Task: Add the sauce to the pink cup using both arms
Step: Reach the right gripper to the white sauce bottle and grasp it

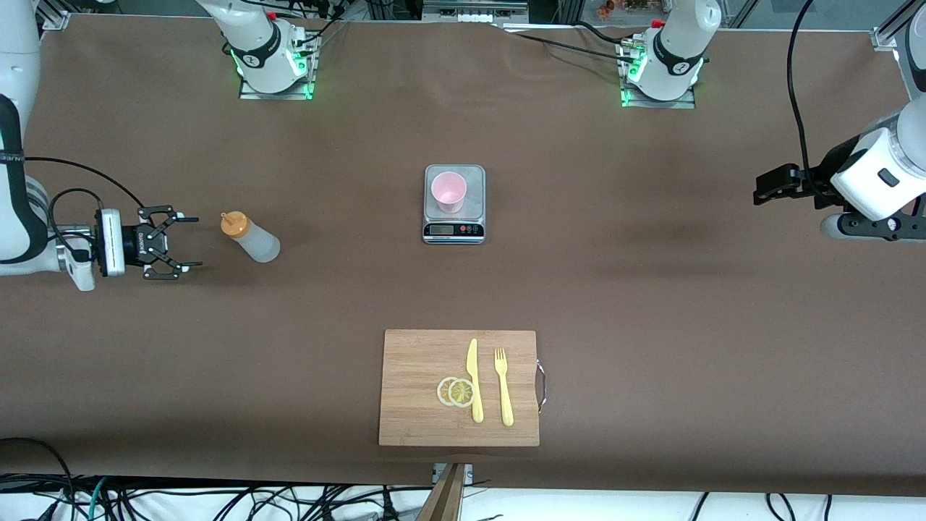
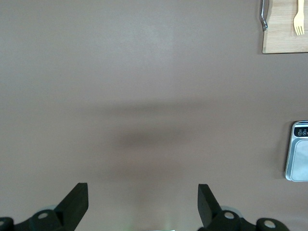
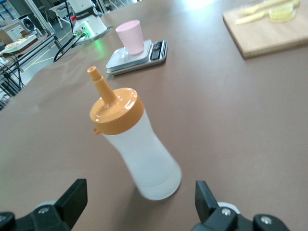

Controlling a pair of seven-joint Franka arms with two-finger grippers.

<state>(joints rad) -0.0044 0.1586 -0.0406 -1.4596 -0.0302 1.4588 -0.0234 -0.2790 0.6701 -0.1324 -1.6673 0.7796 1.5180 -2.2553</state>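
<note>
The sauce [image 1: 250,236] stands mid-left before the right pincer [image 1: 189,242], spread wide, the pink cup [image 1: 448,191] on a scale [image 1: 453,230] at centre, while the left pincer [image 2: 143,202] waits wide over bare worktop [image 1: 651,289].

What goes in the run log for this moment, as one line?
right gripper: open, beside sauce bottle, not touching | left gripper: open, waiting at its table end | pink cup: on scale

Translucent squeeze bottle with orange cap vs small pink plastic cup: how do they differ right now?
The translucent squeeze bottle with orange cap is capped; the small pink plastic cup is open-topped. The bottle stands on the bare tablecloth toward the right arm's end, the cup on a silver kitchen scale. The bottle is taller. Both stand upright, ungripped.
</note>
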